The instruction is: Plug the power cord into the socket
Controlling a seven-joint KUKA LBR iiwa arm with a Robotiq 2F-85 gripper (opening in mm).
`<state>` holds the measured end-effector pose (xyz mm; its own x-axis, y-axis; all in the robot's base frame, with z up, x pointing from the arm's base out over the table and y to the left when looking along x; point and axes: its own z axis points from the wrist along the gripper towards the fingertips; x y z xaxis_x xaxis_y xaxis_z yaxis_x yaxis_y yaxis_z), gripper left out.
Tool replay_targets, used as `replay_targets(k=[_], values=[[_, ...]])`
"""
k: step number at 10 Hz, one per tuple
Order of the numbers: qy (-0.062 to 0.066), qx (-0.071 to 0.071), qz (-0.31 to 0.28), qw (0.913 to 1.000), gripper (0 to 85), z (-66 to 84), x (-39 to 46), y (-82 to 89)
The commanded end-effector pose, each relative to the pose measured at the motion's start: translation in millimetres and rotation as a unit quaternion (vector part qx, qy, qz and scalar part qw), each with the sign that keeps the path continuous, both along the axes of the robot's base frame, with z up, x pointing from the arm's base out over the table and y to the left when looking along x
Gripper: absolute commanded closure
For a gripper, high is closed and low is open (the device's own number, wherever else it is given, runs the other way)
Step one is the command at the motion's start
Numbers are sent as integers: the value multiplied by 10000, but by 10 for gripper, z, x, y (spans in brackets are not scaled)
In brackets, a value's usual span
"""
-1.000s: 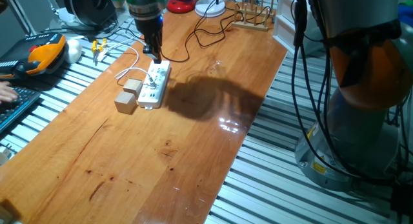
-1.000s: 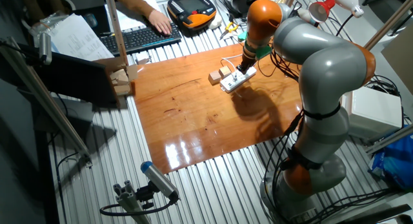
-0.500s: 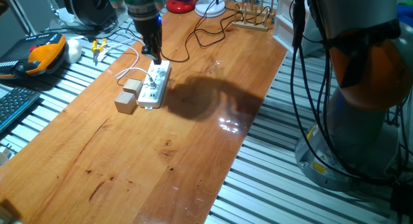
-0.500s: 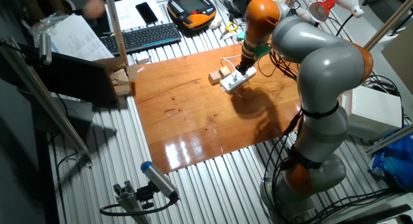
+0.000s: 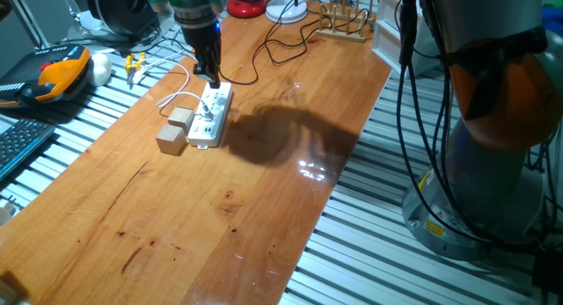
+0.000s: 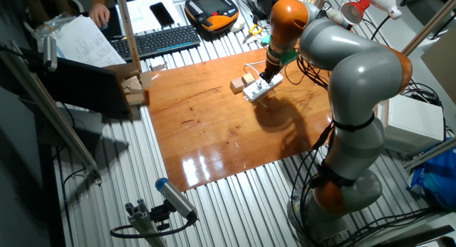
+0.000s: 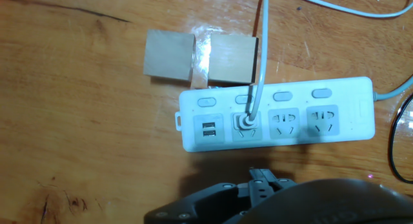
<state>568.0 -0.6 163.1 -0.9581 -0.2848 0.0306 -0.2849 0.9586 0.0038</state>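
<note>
The socket (image 7: 342, 98), a long white power strip, lies on the wooden table; it also shows in one fixed view (image 5: 214, 112) and in the other (image 6: 256, 91). The power cord (image 7: 261, 50) is thin and white, and its small plug (image 7: 247, 122) sits in the second outlet from the USB end. In one fixed view the cord (image 5: 179, 74) loops off to the left. My gripper (image 5: 211, 75) hangs well above the strip and holds nothing. Only its dark body (image 7: 264, 182) shows in the hand view, apart from the plug.
Two tan cube blocks (image 7: 169, 54) (image 7: 232, 58) stand against the strip's long side. A thin black cable (image 5: 264, 50) runs over the table behind the strip. A keyboard (image 6: 160, 40), an orange pendant (image 5: 62, 72) and a person's hand (image 6: 100, 12) are beside the table.
The arm, the strip and the plugged cord have not moved. The person's hand left the keyboard and now rests farther left.
</note>
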Motion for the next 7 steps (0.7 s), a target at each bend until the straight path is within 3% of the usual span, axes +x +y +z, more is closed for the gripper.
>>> replay_targets(k=[1, 7], values=[[22, 10, 7, 10000, 850, -8, 0, 5], [14, 9, -8, 10000, 850, -14, -1, -9]])
